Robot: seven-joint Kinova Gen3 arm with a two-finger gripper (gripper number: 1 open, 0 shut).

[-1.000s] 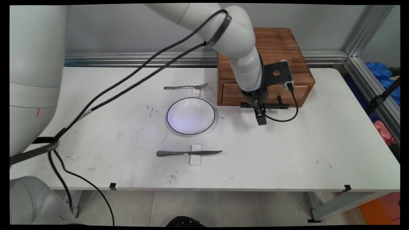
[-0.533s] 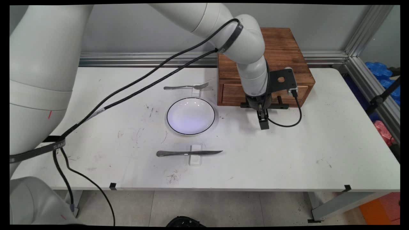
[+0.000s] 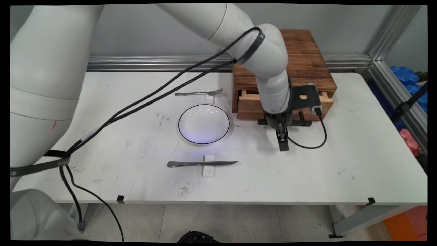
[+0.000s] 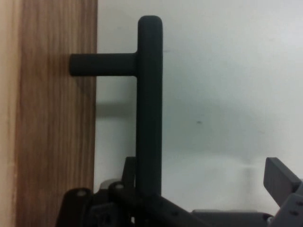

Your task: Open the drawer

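Hooks the handle (image 4: 149, 94) against one finger only, pincer (image 4: 203, 171) spread wide rather than pinching, so could slip off the part-open drawer (image 3: 249, 106) just beyond that finger.

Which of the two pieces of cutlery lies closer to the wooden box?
The fork, beyond the plate, its prongs pointing toward the wooden box. The knife lies on the plate's near side.

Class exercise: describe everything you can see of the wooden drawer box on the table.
The wooden drawer box is dark brown, with grained wood on top, and stands at the table's far side, right of the plate. Its single drawer, of paler wood inside, is pulled partly open. A black bar handle stands off the front on posts; the gripper reaches around it.
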